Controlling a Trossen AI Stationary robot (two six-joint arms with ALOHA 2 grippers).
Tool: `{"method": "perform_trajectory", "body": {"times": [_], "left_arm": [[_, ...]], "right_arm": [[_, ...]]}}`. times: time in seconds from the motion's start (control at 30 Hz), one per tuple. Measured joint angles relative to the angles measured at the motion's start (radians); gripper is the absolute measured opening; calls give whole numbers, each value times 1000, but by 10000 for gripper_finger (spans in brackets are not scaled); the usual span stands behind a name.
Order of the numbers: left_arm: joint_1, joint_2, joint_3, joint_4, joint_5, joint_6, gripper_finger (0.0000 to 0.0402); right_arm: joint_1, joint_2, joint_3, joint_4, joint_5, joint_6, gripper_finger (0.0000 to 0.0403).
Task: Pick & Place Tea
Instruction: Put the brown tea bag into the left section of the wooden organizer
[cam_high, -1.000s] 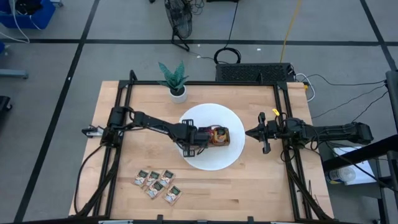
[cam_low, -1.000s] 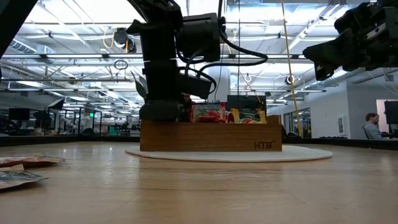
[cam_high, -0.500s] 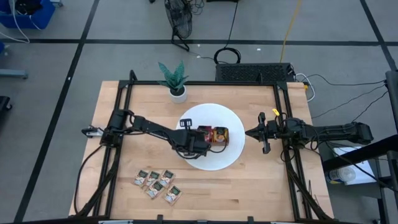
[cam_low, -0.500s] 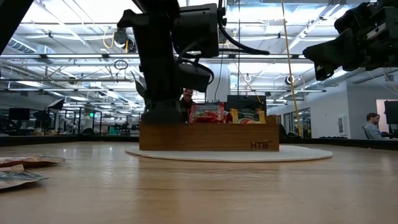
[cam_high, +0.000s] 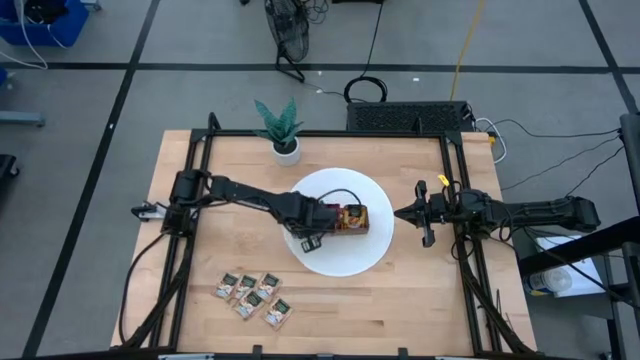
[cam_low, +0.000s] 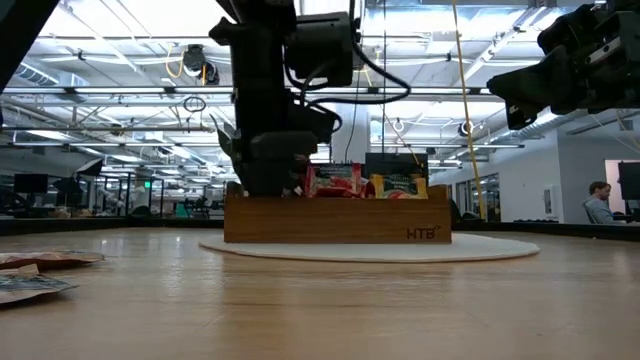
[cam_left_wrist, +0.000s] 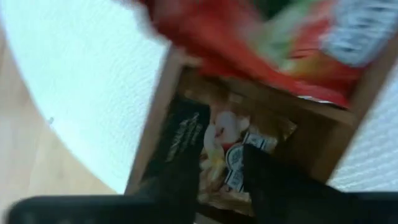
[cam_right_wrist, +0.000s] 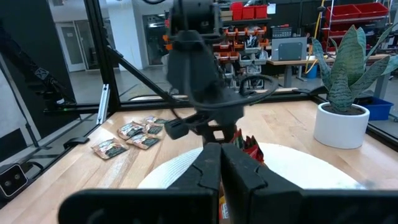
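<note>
Left wrist view: left gripper (cam_left_wrist: 214, 168) sits over the tray's (cam_left_wrist: 155, 124) end compartment, fingers (cam_left_wrist: 180, 146) spread a little, with a pale sachet (cam_left_wrist: 227, 152) showing in the gap between them, apparently lying in the compartment. Can't tell if the pads are touching it, so grip looks released, not confirmed. Red sachets (cam_left_wrist: 249, 43) stand in the next compartment.

High view: left gripper (cam_high: 312, 224) at the tray's (cam_high: 345, 219) left end, on the white plate (cam_high: 340, 255). Loose sachets (cam_high: 252, 295) lie in a cluster near the front table (cam_high: 400, 300) edge, well apart from the plate. Right gripper (cam_high: 424, 214) waits just off the plate's right side, fingers closed on nothing per its wrist view.

Handling, as judgement: sachets are light, thin, floppy foil, probably slick; they bend rather than break. Best taken by pinching one edge or across the flat middle; a light grip will do. Next pickup comes from the front cluster, where overlapping packets could come up as a double.
</note>
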Motion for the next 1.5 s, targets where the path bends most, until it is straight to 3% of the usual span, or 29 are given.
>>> {"method": "perform_trajectory", "body": {"times": [0.17,0.33,0.7,0.93,1.17,1.33,1.5], "left_arm": [[52,-9,0,-84,44,-143,210],[86,-12,0,-110,60,-256,243],[100,27,1,-103,15,-290,219],[104,80,4,-70,91,-261,218],[112,83,3,-50,93,-212,207],[128,95,0,-27,131,-172,170],[146,91,-49,90,203,-142,96]], "right_arm": [[0,0,0,1,0,0,4],[0,0,0,1,0,0,4],[0,0,0,1,0,0,4],[0,0,0,1,0,0,4],[0,0,0,1,1,0,4],[0,0,0,1,0,0,4],[0,0,0,0,1,0,4]]}}
